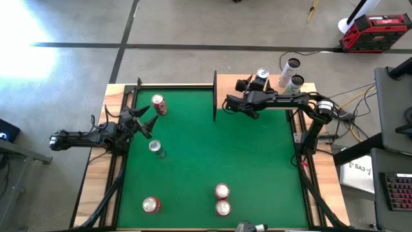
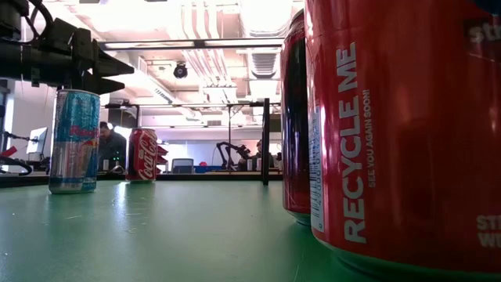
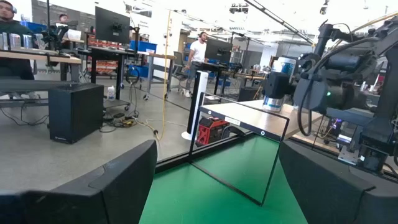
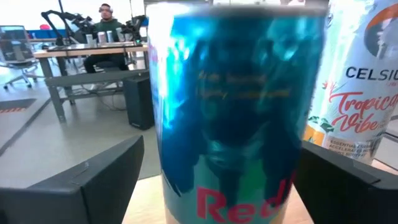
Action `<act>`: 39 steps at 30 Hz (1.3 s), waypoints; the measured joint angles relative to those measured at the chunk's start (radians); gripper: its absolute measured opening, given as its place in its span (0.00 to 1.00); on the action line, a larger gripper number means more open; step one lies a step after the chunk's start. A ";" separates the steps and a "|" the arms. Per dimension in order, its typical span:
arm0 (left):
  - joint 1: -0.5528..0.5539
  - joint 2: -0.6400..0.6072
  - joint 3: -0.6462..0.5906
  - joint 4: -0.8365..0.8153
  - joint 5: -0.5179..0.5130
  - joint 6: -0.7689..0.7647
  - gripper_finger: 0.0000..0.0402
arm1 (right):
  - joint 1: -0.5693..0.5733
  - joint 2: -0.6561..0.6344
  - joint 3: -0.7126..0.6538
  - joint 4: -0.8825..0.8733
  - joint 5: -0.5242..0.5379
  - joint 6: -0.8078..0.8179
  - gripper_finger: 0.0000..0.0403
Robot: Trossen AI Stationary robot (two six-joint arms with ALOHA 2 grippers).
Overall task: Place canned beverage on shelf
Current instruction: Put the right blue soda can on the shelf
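- High view: the right gripper (image 1: 251, 86) is over the small light-wood shelf with black metal posts (image 1: 226, 82) at the table's far edge, beside a blue-and-silver slim beverage can (image 1: 261, 77). The left gripper (image 1: 147, 119) waits, fingers spread and empty, at the green felt table's (image 1: 212, 161) left side.
- Low view: a second blue slim can (image 2: 74, 141) and a red cola can (image 2: 142, 154) stand upright on the felt.
- Left wrist view: the shelf's black frame (image 3: 239, 155) lies ahead.
- Right wrist view: the blue can (image 4: 230, 118) stands between the wide-open fingers (image 4: 93, 180), ungripped. Judged rigid but thin-walled, smooth, tippable; hold mid-body, lightly.
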 joint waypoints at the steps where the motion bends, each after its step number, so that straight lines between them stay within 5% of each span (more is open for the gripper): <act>1: 0.000 0.000 0.000 0.000 0.000 0.000 0.81 | -0.002 0.004 0.000 0.000 -0.005 0.000 0.88; 12: 0.000 0.000 0.000 0.000 0.000 0.000 0.81 | -0.006 0.026 0.000 0.004 -0.024 0.001 0.53; 39: 0.000 0.000 0.000 0.000 0.000 0.000 0.81 | -0.120 0.025 0.000 -0.012 -0.024 0.028 0.58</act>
